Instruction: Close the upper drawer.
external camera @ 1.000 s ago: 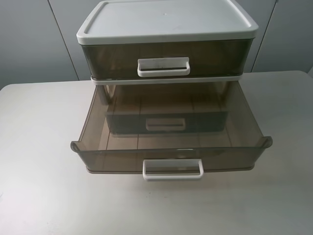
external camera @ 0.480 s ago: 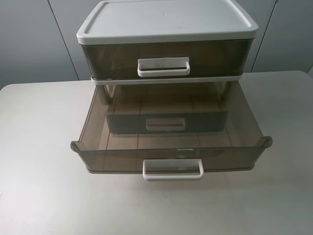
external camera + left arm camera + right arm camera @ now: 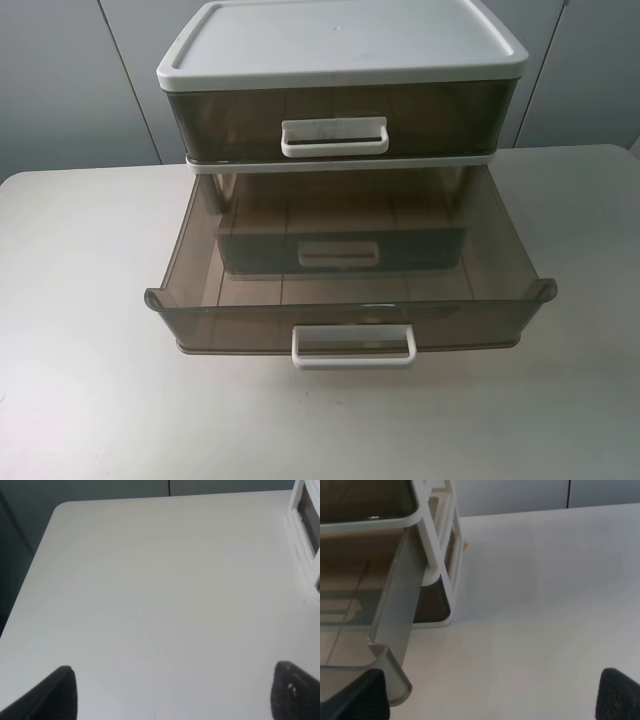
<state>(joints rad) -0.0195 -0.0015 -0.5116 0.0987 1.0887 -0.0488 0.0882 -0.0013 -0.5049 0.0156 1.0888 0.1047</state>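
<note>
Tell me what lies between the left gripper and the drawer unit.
Only bare table: in the left wrist view, nothing sits between the open left gripper and the drawer unit's white frame.

My pincer (image 3: 172,692) hung above the bare white table (image 3: 150,595), its two dark fingertips (image 3: 55,695) spread wide apart with nothing between them. Off to one side, a sliver of the white cabinet frame (image 3: 300,545) stood on the table, well apart from my fingertips. A dark wall (image 3: 100,489) rose behind the table's far edge.
</note>
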